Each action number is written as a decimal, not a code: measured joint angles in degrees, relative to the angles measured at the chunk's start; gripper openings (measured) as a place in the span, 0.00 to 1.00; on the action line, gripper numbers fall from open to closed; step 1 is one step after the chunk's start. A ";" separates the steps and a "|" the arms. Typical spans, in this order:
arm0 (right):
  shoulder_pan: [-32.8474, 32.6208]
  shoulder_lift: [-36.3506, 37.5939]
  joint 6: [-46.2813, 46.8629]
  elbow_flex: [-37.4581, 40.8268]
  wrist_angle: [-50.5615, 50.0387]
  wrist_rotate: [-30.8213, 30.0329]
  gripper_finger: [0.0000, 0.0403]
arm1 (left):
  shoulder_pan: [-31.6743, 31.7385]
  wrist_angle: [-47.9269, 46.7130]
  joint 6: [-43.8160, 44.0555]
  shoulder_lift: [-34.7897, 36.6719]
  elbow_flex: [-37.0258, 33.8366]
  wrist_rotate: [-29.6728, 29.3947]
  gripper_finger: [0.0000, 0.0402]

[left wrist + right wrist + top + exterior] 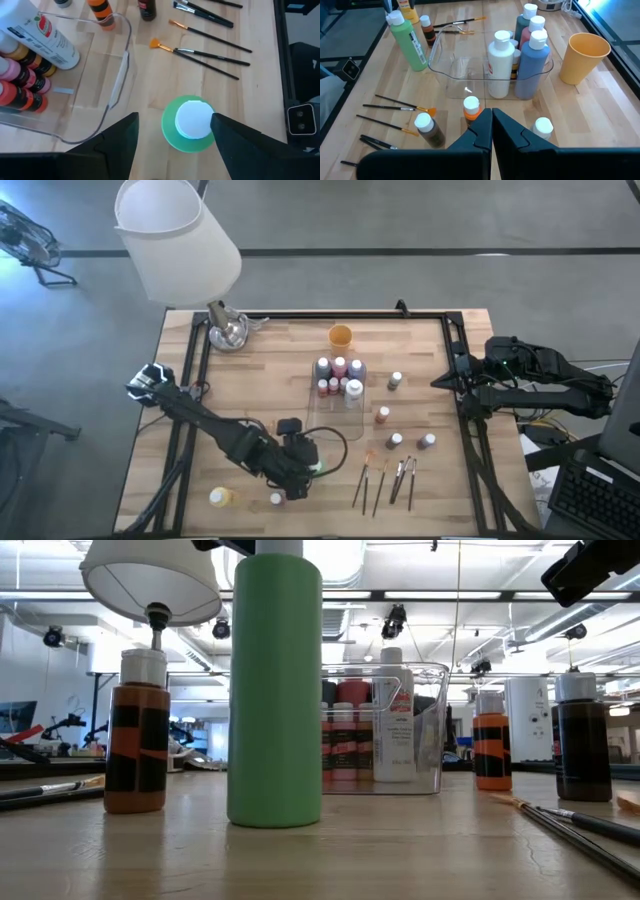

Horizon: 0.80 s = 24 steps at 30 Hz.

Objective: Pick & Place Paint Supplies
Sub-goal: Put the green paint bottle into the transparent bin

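A green paint bottle with a white cap (192, 122) stands upright on its base near the table's front (316, 470) (275, 690). My left gripper (175, 119) (303, 470) is above it, open and pointing down, one finger on each side of the cap. Several bottles stand in the far end of the clear tray (338, 378) (517, 55). A few more bottles (396, 440) stand on the table right of the tray, and several thin brushes (385, 480) (210, 52) lie at the front. My right gripper (491, 125) (445, 380) waits shut at the table's right edge. My left gripper comes from above with its open fingers on either side of the green bottle's white cap (200, 112). One finger (225, 132) shows right at the cap's edge, but I cannot tell whether it touches. The bottle stands on the table.
An orange cup (340, 335) (582, 57) stands beyond the tray's far end. A lamp with a white shade (180, 235) stands on its base (228, 330) at the far left corner. A yellow bottle (222, 497) and a white-capped one (275, 498) are near the front edge.
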<state>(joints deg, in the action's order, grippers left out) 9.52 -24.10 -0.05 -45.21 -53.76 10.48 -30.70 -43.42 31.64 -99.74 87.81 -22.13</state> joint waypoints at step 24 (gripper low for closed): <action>0.00 0.02 0.00 0.00 -0.01 0.00 0.02 | 0.02 0.66 -2.81 1.49 0.62 1.83 0.64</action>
<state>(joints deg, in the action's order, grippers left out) 9.52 -24.08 -0.05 -45.21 -53.77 10.48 -30.68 -42.76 28.83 -98.26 88.43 -20.29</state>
